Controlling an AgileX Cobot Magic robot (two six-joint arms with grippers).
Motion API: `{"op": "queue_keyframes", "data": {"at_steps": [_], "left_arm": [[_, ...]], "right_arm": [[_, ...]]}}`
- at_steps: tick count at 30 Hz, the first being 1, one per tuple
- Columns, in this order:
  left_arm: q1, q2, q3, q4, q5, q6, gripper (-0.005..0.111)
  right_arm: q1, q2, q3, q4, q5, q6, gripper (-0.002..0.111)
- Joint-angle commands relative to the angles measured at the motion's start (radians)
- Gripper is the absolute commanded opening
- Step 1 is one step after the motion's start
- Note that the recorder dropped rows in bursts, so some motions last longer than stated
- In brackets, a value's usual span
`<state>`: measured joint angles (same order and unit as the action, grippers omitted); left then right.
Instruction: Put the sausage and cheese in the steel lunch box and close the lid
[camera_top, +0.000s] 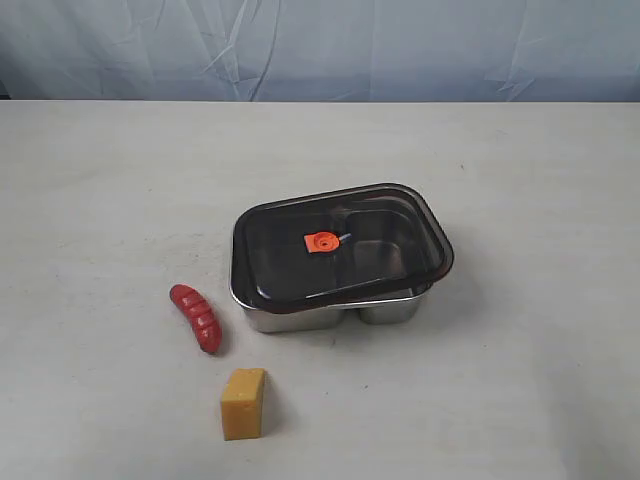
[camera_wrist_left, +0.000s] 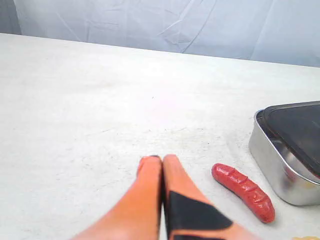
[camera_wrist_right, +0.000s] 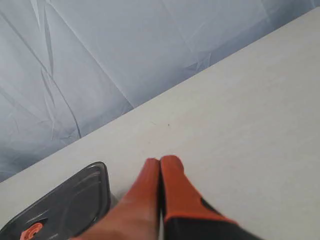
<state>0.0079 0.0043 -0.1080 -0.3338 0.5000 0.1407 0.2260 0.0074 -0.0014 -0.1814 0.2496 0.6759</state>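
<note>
lid (camera_top: 285, 250) on lunch box (camera_top: 300, 320), sausage (camera_top: 196, 317), cheese (camera_top: 244, 404) outside

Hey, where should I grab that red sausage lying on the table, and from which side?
Probably at its middle, straight down from above. The sausage lies flat on the table, long, narrow and slanted, so pinch across its short width, square to its length. The cheese sits apart, leaving room.

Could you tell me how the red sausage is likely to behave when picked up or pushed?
The sausage looks like glossy moulded plastic, so probably stiff and light, perhaps slightly slippery. Its ridged score marks should give some purchase. Curved and lying flat on the table, it would likely pivot or slide rather than roll far.
</note>
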Motion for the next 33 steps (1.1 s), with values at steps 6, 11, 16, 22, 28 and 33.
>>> {"op": "queue_keyframes", "data": {"at_steps": [6, 11, 16, 22, 28, 33], "left_arm": [[0.000, -0.004, 0.000, 0.003, -0.007, -0.003, 0.000], [0.000, -0.004, 0.000, 0.003, -0.007, -0.003, 0.000], [0.000, -0.004, 0.000, 0.003, -0.007, -0.003, 0.000], [0.000, -0.004, 0.000, 0.003, -0.007, -0.003, 0.000], [0.000, -0.004, 0.000, 0.003, -0.007, -0.003, 0.000], [0.000, -0.004, 0.000, 0.003, -0.007, -0.003, 0.000]], "right_arm": [[-0.006, -0.007, 0.001, -0.044, -0.257, -0.031, -0.001], [-0.006, -0.007, 0.001, -0.060, -0.756, -0.011, -0.001], [-0.006, -0.007, 0.001, -0.005, -0.970, 0.042, -0.001], [-0.006, -0.007, 0.001, 0.038, -0.671, 0.206, -0.001], [-0.006, 0.154, -0.134, 0.181, -0.378, -0.024, -0.001], [-0.006, 0.605, -0.530, 0.087, -0.083, -0.173, -0.001]]}}
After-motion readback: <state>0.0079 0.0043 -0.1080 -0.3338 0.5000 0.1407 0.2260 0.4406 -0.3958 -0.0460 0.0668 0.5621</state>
